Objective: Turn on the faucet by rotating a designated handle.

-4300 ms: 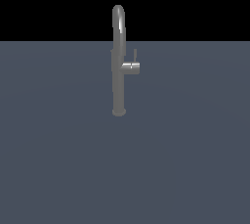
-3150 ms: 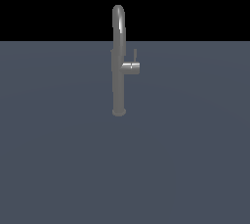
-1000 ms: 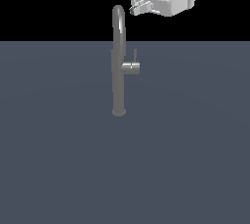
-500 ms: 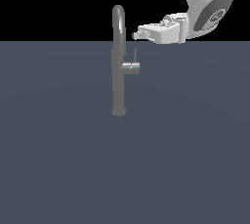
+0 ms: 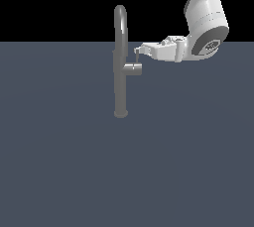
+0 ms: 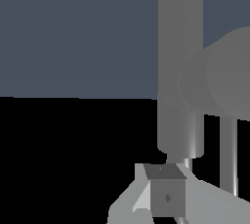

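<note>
The hand (image 5: 139, 49) reaches in level from the exterior view's right, its tips right at the top of the thin lever rod that stands up from the handle (image 5: 132, 68). From this side the tips look as if they touch the rod, but the hand is seen edge-on and small, so I cannot tell whether the fingers are spread, pressed together, or pinching the rod. In the wrist view one grey finger (image 6: 166, 196) sits low in the picture with the rod close beside it; its partner is not clearly shown.

Behind the hand the white arm (image 5: 206, 20) bends at a rounded joint and climbs up out of the picture on the exterior view's right.

The handle is a short grey stub sticking out sideways from the faucet (image 5: 120, 62), about halfway up the column, pointing toward the exterior view's right, with the lever rising straight up from it. The faucet stands upright on its round base on the dark blue-grey worktop (image 5: 74, 161), its arched top curving over above the hand. In the wrist view the column (image 6: 179, 61) and the stub (image 6: 222, 78) loom large and close.
</note>
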Controlling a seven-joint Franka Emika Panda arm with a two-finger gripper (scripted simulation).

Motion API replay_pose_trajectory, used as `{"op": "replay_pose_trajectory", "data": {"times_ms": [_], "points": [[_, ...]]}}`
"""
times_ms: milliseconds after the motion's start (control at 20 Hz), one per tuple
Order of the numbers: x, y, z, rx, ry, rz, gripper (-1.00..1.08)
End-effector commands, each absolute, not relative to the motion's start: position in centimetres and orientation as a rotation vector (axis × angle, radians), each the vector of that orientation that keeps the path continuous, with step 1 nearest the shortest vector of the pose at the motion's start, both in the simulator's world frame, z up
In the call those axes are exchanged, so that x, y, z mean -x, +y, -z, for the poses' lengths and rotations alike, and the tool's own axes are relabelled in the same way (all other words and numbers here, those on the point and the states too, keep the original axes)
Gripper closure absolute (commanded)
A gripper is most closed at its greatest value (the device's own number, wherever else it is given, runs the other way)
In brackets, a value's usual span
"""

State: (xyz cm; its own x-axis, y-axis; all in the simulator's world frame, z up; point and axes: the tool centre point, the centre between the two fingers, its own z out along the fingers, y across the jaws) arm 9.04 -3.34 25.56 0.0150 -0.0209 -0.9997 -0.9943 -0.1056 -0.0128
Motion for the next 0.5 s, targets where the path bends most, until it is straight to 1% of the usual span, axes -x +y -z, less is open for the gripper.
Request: {"op": "replay_pose_trajectory", "data": {"times_ms": [0,450], "points": [[-9.24,-3.26,-25.07,1.281,1.169,-1.274,1.08],[-8.85,-3.24,-25.04,1.271,1.171,-1.277,1.08]]}}
